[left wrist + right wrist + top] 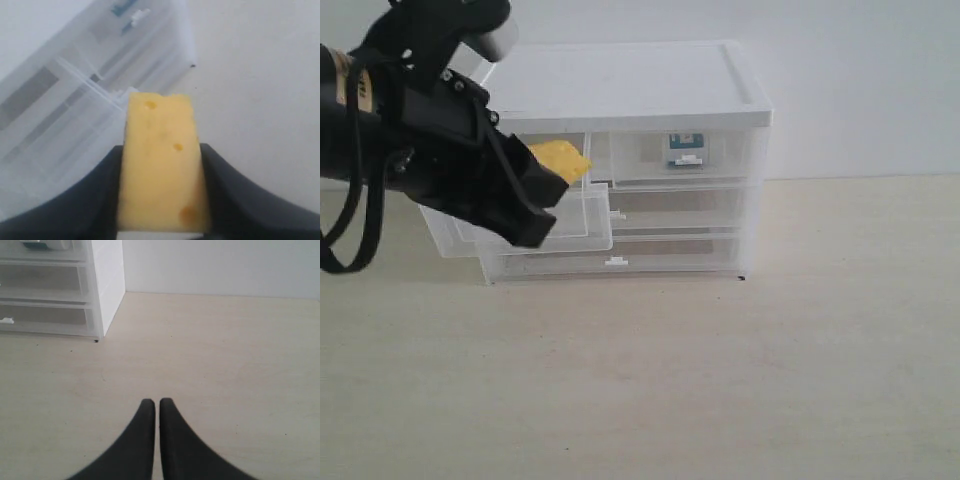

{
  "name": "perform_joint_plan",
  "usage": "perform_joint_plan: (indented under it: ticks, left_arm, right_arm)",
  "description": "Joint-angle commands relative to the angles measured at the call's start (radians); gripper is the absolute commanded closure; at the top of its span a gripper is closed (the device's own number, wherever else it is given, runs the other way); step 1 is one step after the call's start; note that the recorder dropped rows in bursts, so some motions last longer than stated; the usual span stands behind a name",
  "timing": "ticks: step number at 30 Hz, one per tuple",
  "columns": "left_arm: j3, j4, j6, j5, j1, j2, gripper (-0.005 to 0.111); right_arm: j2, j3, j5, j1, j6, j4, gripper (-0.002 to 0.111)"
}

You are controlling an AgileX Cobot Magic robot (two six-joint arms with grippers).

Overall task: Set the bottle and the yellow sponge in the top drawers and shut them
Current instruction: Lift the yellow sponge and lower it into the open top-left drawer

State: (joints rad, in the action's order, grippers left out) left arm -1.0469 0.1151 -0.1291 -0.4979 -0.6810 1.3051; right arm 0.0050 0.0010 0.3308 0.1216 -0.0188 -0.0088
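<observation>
A: where are we?

B: sponge drop. The left gripper [162, 165] is clamped on the sponge [560, 160], one finger on each side, holding it up at the front of the cabinet [620, 85]. It's above the left top drawer [582, 215], which is pulled out

A: bottle?

B: the bottle [685, 150] shows through the front of the right top drawer [720, 160]. That drawer looks pushed in, so I'd call that half done

A: right side?

B: the right gripper [157, 407] is pinched together with nothing in it, over bare table [225, 365], well apart from the cabinet

A: next?

B: my read: lower the sponge past the drawer rim, let go, back out, then push the front in by the tab handle [617, 213]. The sponge sits tilted in the grip, so a corner could catch on the rim

A: blind spots?

B: the arm covers the left half of the open drawer, so I can't see inside it. Can't tell if the sponge is squarely over the opening. The wrist view is mostly sponge and the drawers behind it are blurred
</observation>
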Motion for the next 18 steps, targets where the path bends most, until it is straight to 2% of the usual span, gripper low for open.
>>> perform_joint_plan:
  ticks: [1,4,9,18]
  left_arm:
    - [-0.033,-0.005,-0.007,0.025,0.087,0.002,0.103]
    - [-0.06,-0.005,-0.007,0.025,0.14,0.037,0.103]
    - [-0.124,-0.005,-0.018,0.028,0.185,0.132,0.103]
    - [-0.247,-0.049,-0.342,-0.036,0.197,0.304,0.103]
  right_arm:
    - [-0.005,-0.001,-0.009,-0.002,-0.001,0.003,0.107]
    - [-0.005,-0.001,-0.009,-0.002,-0.001,0.003,0.107]
    - [-0.005,-0.001,-0.009,-0.002,-0.001,0.003,0.107]
    - [-0.005,-0.001,-0.009,-0.002,-0.001,0.003,0.107]
